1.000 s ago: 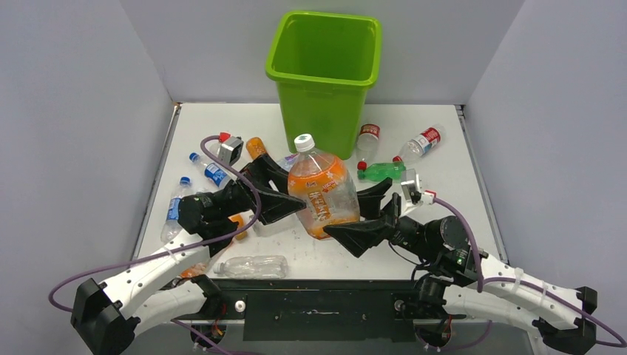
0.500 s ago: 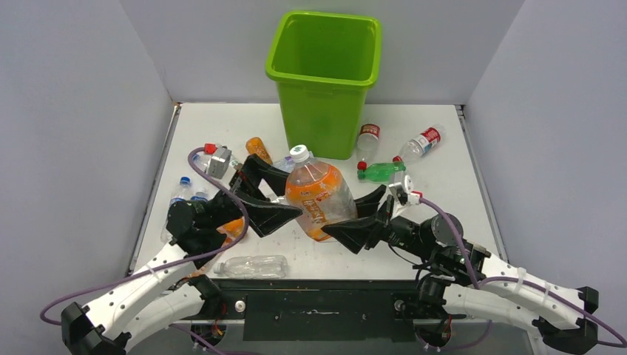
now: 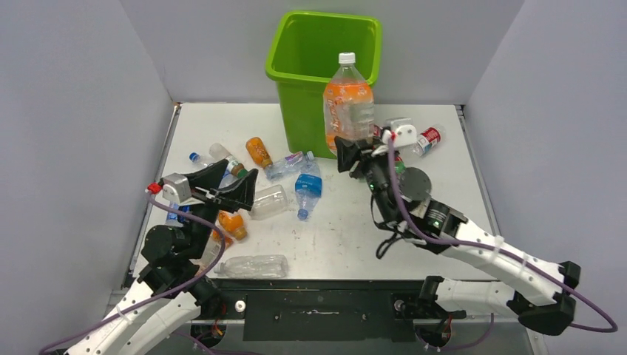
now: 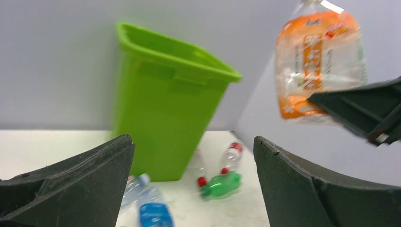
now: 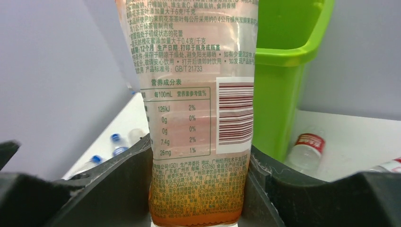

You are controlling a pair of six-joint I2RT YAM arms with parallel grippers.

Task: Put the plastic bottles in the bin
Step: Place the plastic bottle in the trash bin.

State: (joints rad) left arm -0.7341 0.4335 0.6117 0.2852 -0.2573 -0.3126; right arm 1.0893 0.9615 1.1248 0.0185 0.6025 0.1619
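Right fingers (image 5: pixel 108 189) grip the large orange-labelled bottle (image 3: pixel 347 103) upright near its base; the bin (image 3: pixel 296 74) opening lies just upper-left. Left fingers (image 4: pixel 71 189) gape, empty.

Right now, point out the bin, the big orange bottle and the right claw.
bin (image 3: pixel 296 78), top view, front rim
big orange bottle (image 3: pixel 347 111), top view, label
right claw (image 5: pixel 200 161), right wrist view, between fingertips

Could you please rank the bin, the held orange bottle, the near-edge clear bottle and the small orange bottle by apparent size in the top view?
1. bin
2. held orange bottle, raised nearer the camera, so it may look bigger than it is
3. near-edge clear bottle
4. small orange bottle
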